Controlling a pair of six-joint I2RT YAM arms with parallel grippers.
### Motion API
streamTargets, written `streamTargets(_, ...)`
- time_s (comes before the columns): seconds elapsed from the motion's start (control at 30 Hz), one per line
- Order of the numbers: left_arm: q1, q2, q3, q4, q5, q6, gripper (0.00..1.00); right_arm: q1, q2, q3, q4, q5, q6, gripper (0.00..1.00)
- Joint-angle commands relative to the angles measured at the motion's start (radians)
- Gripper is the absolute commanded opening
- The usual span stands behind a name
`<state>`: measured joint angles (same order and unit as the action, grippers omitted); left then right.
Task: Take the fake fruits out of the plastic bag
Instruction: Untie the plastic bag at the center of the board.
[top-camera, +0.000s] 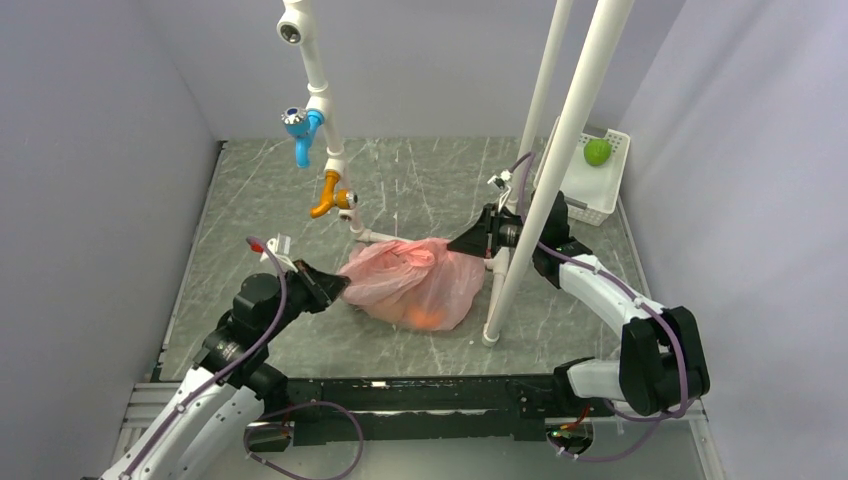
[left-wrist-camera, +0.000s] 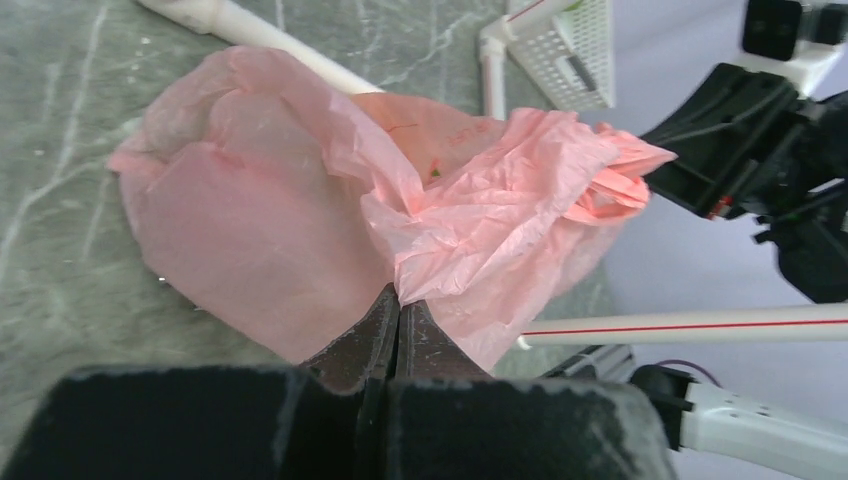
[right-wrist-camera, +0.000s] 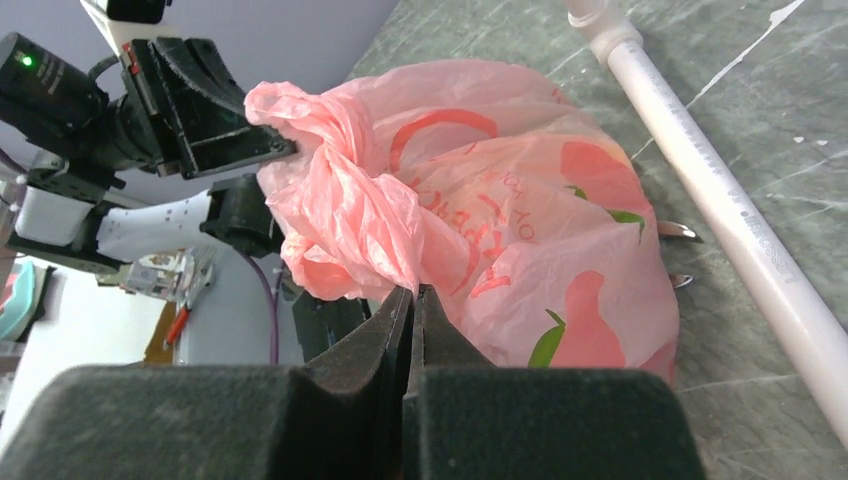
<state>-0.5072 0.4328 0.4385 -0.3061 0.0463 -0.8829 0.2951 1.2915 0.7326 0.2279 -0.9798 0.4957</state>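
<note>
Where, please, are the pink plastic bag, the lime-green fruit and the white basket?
plastic bag (top-camera: 400, 278), top view, crumpled middle.
lime-green fruit (top-camera: 597, 152), top view, its centre.
white basket (top-camera: 592, 205), top view, front wall.

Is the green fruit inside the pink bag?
No, the green fruit sits in the white basket, apart from the pink bag.

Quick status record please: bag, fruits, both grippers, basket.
bag: lying between the arms, pinched at both ends
fruits: orange shapes show through the bag's near end; one green fruit seen outside it
left gripper: shut on bag
right gripper: shut on bag
basket: far right corner, holds one green fruit
</note>
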Motion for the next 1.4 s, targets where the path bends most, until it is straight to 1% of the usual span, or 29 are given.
streamTargets(0.0, 0.004, -0.042, 0.025, 0.022, 0.059, -0.047, 0.0, -0.01, -0.049, 0.071, 0.081, 0.027, 0.042, 0.0)
streamTargets(0.07, 0.004, -0.052, 0.045, -0.008, 0.06, 0.026, 0.0, -0.01, -0.032, 0.09, 0.08, -0.016, 0.027, 0.0)
streamTargets(0.1, 0.005, -0.049, 0.065, -0.016, 0.075, 0.064, 0.04, -0.009, -0.021, 0.102, 0.073, -0.05, 0.015, 0.0)
streamTargets(0.2, 0.004, 0.002, 0.144, -0.083, 0.134, 0.176, 0.24, 0.0, 0.014, 0.132, 0.036, -0.142, -0.027, 0.0)
streamTargets(0.27, 0.004, 0.039, 0.191, -0.116, 0.163, 0.233, 0.34, 0.024, 0.044, 0.16, -0.008, -0.194, -0.061, 0.0)
streamTargets(0.37, 0.004, 0.047, 0.213, -0.113, 0.164, 0.263, 0.51, 0.107, 0.07, 0.202, -0.087, -0.22, -0.128, 0.0)
streamTargets(0.43, 0.005, 0.042, 0.221, -0.093, 0.151, 0.272, 0.67, 0.149, 0.084, 0.234, -0.155, -0.227, -0.189, 0.0)
streamTargets(0.47, 0.005, 0.045, 0.227, -0.085, 0.143, 0.279, 0.76, 0.163, 0.09, 0.242, -0.173, -0.231, -0.204, 0.0)
streamTargets(0.5, 0.004, 0.053, 0.236, -0.085, 0.129, 0.281, 0.81, 0.17, 0.093, 0.247, -0.185, -0.236, -0.214, 0.0)
streamTargets(0.6, 0.004, 0.098, 0.253, -0.085, 0.107, 0.288, 0.83, 0.173, 0.09, 0.239, -0.18, -0.242, -0.215, 0.0)
streamTargets(0.7, -0.002, 0.132, 0.232, -0.052, 0.083, 0.285, 0.85, 0.176, 0.09, 0.23, -0.164, -0.263, -0.201, 0.0)
streamTargets(0.8, -0.011, 0.147, 0.202, -0.01, 0.047, 0.294, 0.91, 0.181, 0.088, 0.221, -0.162, -0.268, -0.203, 0.0)
streamTargets(0.83, -0.013, 0.153, 0.201, 0.0, 0.041, 0.31, 0.93, 0.181, 0.085, 0.218, -0.163, -0.268, -0.203, 0.0)
streamTargets(0.87, -0.013, 0.159, 0.21, 0.001, 0.034, 0.333, 0.93, 0.182, 0.084, 0.156, -0.163, -0.268, -0.204, 0.0)
streamTargets(0.9, -0.014, 0.166, 0.222, -0.003, 0.036, 0.371, 0.93, 0.183, 0.082, 0.207, -0.167, -0.271, -0.205, 0.0)
streamTargets(0.97, -0.015, 0.169, 0.245, -0.01, 0.032, 0.438, 0.93, 0.184, 0.083, 0.211, -0.172, -0.276, -0.209, 0.0)
streamTargets(1.07, -0.017, 0.125, 0.206, 0.015, -0.001, 0.512, 0.94, 0.186, 0.09, 0.215, -0.175, -0.281, -0.213, 0.0)
streamTargets(1.17, -0.017, 0.084, 0.131, 0.094, -0.014, 0.519, 0.95, 0.186, 0.097, 0.225, -0.182, -0.283, -0.219, 0.0)
streamTargets(1.37, -0.018, 0.074, 0.012, 0.291, -0.009, 0.438, 0.96, 0.19, 0.113, 0.229, -0.177, -0.296, -0.22, 0.0)
